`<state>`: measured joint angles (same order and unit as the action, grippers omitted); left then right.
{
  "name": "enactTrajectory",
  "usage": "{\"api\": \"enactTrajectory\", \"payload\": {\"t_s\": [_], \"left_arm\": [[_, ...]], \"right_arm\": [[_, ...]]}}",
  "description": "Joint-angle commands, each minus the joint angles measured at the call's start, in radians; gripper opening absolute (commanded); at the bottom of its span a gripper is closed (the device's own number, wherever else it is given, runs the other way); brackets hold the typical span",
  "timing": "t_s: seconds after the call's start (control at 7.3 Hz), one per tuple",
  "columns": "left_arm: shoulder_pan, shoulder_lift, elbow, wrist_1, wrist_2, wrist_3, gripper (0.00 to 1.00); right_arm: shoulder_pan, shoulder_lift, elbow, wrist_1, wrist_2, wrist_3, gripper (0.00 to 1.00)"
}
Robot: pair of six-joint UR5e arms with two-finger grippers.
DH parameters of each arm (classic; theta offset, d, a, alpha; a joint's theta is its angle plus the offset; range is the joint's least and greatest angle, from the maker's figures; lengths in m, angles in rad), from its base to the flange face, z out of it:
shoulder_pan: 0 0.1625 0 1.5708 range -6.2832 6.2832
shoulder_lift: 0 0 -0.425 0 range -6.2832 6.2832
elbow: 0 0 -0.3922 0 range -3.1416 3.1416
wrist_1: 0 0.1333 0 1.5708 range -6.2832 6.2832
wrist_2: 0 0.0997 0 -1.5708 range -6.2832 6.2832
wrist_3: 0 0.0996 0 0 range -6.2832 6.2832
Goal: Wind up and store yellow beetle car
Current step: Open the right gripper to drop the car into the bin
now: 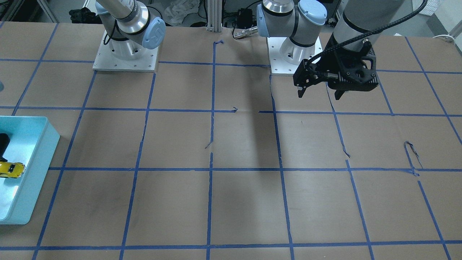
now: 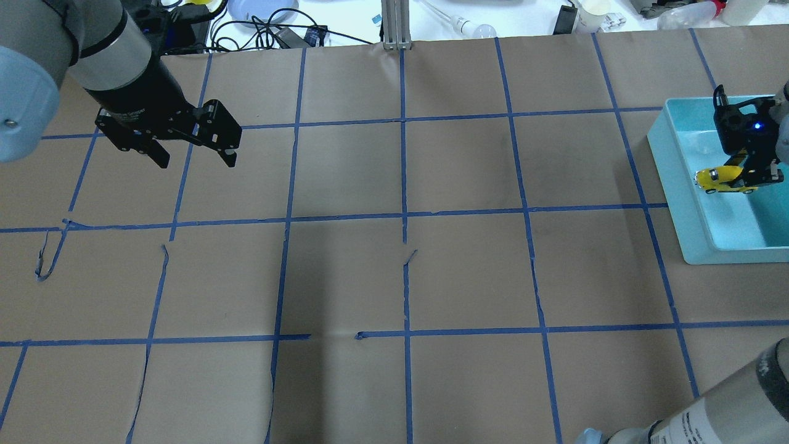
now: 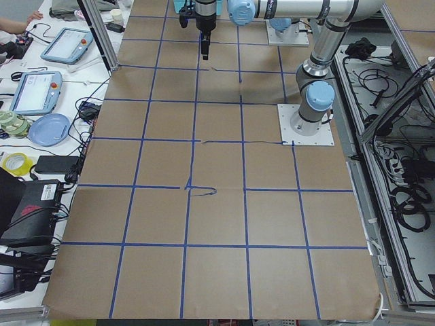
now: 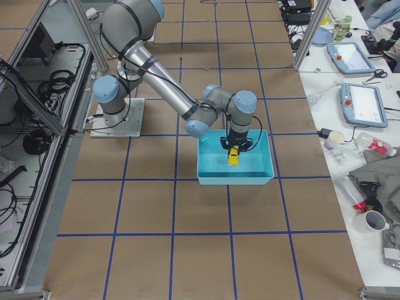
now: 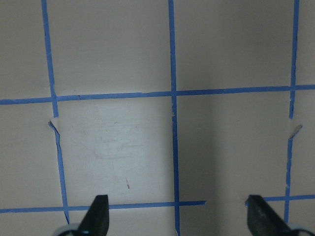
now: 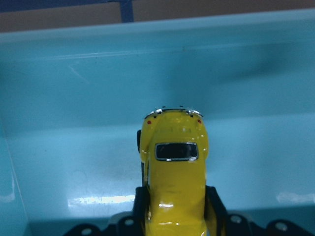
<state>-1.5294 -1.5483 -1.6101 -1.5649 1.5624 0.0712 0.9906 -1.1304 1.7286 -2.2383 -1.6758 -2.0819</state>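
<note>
The yellow beetle car (image 6: pixel 173 162) sits between the fingers of my right gripper (image 6: pixel 174 199), which is shut on its sides. The gripper holds it inside a light-blue bin (image 2: pixel 673 185) at the table's right end. The car (image 2: pixel 720 179) points toward the bin's inner wall, and I cannot tell whether its wheels touch the floor. It also shows in the front-facing view (image 1: pixel 11 169) and the exterior right view (image 4: pixel 232 157). My left gripper (image 2: pixel 197 161) hangs open and empty above bare table at the far left, and it also shows in the front-facing view (image 1: pixel 319 95).
Brown paper with a blue tape grid covers the table (image 2: pixel 400 277). The two arm bases (image 1: pixel 125 54) (image 1: pixel 294 54) stand at the robot's edge. Cables, tablets and clutter lie beyond the far edge (image 2: pixel 277 24).
</note>
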Motion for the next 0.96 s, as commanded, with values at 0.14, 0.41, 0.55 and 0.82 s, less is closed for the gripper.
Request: {"api": "enactTrajectory", "payload": {"t_s": [0.14,0.41,0.55,0.82], "left_arm": [[-0.003,0.0,-0.01,0.028,0.005,-0.001,1.0],[0.0,-0.028,-0.008,0.028,-0.001,-0.007,1.0],[0.003,-0.021,-0.008,0.028,0.004,-0.007,1.0],[0.005,0.002,-0.008,0.013,0.008,-0.024,1.0]], "right_arm": [[-0.018,-0.009,0.006,0.009,0.01,0.002,1.0],[-0.012,-0.093,-0.047,0.154,0.024,0.006,1.0],[-0.009,-0.15,-0.108,0.302,0.074,0.031,1.0],[0.037,-0.23,-0.217,0.519,0.108,0.289,1.0]]}}
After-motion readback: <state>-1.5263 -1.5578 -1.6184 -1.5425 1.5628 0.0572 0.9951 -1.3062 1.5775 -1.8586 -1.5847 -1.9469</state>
